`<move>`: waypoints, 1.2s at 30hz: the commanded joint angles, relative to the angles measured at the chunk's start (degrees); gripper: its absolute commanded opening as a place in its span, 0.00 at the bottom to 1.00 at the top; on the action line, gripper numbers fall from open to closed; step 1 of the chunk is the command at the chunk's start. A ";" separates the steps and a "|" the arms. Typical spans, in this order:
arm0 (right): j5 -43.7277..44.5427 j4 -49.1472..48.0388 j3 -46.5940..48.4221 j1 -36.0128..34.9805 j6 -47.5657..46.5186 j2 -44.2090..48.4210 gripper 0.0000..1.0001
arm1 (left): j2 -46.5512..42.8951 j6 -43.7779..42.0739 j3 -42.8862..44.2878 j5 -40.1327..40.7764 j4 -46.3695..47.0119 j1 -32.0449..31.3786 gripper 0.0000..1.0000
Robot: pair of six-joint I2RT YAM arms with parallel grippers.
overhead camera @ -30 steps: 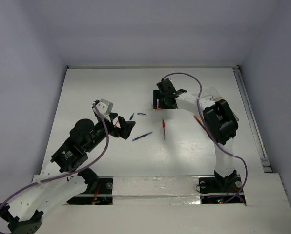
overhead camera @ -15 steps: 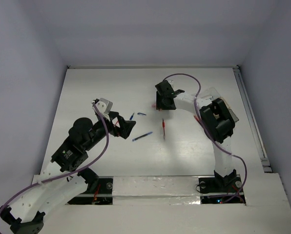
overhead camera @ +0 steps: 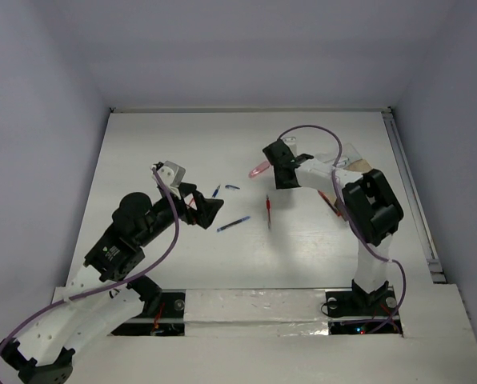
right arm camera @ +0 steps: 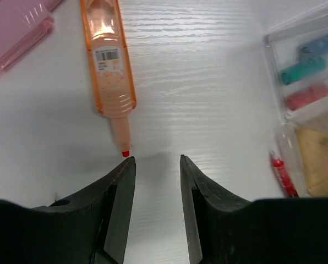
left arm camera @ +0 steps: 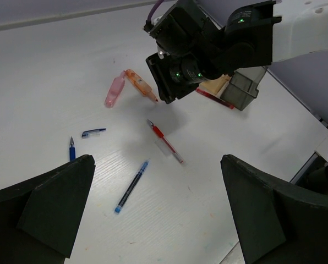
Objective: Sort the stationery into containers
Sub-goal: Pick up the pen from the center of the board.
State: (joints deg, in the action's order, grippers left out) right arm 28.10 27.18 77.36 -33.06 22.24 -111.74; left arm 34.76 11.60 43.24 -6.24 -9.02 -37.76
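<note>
Orange translucent marker (right arm camera: 108, 60) just ahead of the right hand (right arm camera: 156, 160), red tip nearest; jaws narrowly apart, empty.

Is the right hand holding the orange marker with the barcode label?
No, the orange marker lies flat on the table just ahead of the right hand, and the gap between its fingers is empty.

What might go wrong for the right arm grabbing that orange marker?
The right gripper has nothing between its narrow jaws. The orange marker lies just ahead, tip first, so a grab may only nip the tip and flick it. The pink piece close beside could get knocked.
</note>
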 commanded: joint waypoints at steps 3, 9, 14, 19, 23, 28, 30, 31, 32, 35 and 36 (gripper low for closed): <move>-1.09 -2.46 -1.60 0.10 -3.34 6.53 0.48 | 0.48 -0.17 -0.53 -1.93 3.39 0.32 0.99; -15.52 -6.87 0.32 3.87 -4.75 4.70 0.61 | 0.66 -0.17 -0.53 -2.20 3.39 0.84 0.99; -19.65 -7.23 1.21 6.16 -4.57 1.35 0.55 | 0.74 -0.08 -0.62 -1.85 3.30 0.84 0.99; -21.24 -8.28 0.78 6.16 -5.10 0.12 0.45 | 1.10 -0.08 -0.53 -2.11 3.39 0.84 0.99; -22.03 -8.72 0.77 6.16 -5.28 -0.67 0.41 | 1.36 0.09 -0.53 -2.11 3.39 1.37 0.99; -20.98 -8.46 0.16 6.16 -6.50 -1.20 0.33 | 1.71 0.53 -0.70 -2.02 3.65 1.90 0.99; -19.84 -8.55 -0.28 6.16 -7.73 -1.37 0.27 | 1.97 0.88 -0.70 -2.02 3.83 1.90 0.99; -19.49 -8.89 -0.54 6.16 -8.17 -1.37 0.25 | 2.15 1.23 -0.70 -2.54 4.18 1.90 0.99; -19.22 -9.33 -0.98 6.16 -8.61 -1.20 0.25 | 2.06 1.85 -0.88 -2.72 4.53 1.90 0.99; -19.13 -9.78 -1.42 6.69 -10.02 -1.20 0.25 | 2.50 3.95 -0.88 -3.95 5.76 1.90 0.99; -19.57 -9.95 -1.60 6.69 -10.28 -1.11 0.25 | 2.94 4.57 -0.88 -4.22 6.11 1.90 0.99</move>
State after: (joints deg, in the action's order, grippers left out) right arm 7.92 19.77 76.25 -26.33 14.50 -112.66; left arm 37.17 13.54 42.81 -8.45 -7.51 -36.25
